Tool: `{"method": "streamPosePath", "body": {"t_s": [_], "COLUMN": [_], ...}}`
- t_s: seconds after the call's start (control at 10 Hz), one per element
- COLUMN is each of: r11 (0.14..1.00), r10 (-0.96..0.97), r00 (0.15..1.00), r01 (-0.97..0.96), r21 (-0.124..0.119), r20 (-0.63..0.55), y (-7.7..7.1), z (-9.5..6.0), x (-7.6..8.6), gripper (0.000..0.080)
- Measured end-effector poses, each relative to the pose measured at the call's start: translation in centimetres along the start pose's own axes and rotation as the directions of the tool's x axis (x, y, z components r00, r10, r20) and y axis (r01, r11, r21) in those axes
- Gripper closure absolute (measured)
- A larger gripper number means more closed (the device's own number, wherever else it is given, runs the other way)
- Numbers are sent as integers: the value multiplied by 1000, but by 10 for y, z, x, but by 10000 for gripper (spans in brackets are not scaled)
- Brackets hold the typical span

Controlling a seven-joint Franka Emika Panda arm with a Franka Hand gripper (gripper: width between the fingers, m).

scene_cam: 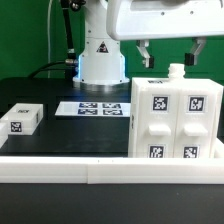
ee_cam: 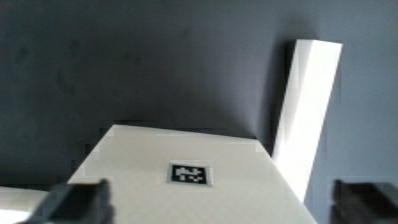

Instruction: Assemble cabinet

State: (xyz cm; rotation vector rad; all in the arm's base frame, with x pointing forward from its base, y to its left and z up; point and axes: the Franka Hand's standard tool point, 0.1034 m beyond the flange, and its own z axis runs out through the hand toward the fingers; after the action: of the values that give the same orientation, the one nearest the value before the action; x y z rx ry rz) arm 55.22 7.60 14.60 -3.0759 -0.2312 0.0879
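Note:
The cabinet point(scene_cam: 173, 118) is a large white box standing at the exterior view's right, its front made of small panels with square black-and-white tags and a small peg on top. My gripper point(scene_cam: 171, 57) hangs just above it, open and empty, with one dark finger to each side of the peg. In the wrist view the gripper point(ee_cam: 221, 205) is wide open with both dark fingertips point(ee_cam: 75, 205) at the picture's edge. Between and beyond them lies a white face of the cabinet point(ee_cam: 151, 160) with one tag.
A small loose white block point(scene_cam: 20, 119) with tags lies at the exterior view's left. The marker board point(scene_cam: 95, 107) lies flat in front of the robot base point(scene_cam: 100, 62). A long white rail point(scene_cam: 110, 168) runs along the table's front. A white bar point(ee_cam: 311, 100) shows beside the cabinet in the wrist view.

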Motion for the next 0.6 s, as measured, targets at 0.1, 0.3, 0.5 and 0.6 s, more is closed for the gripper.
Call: {"method": "streamPosePath", "body": {"t_s": [0.1, 0.3, 0.5, 0.6], "r11": [1000, 1000, 999, 998], "r10": [0, 15, 50, 57], "r00": [1000, 1000, 999, 998], "r01": [0, -15, -50, -57], "r21": [0, -3, -10, -15], "r20": [0, -17, -14, -17], "y": [0, 5, 16, 21], "z": [0, 7, 19, 26], "x": [0, -9, -37, -46], "gripper": [52, 14, 1, 1]}}
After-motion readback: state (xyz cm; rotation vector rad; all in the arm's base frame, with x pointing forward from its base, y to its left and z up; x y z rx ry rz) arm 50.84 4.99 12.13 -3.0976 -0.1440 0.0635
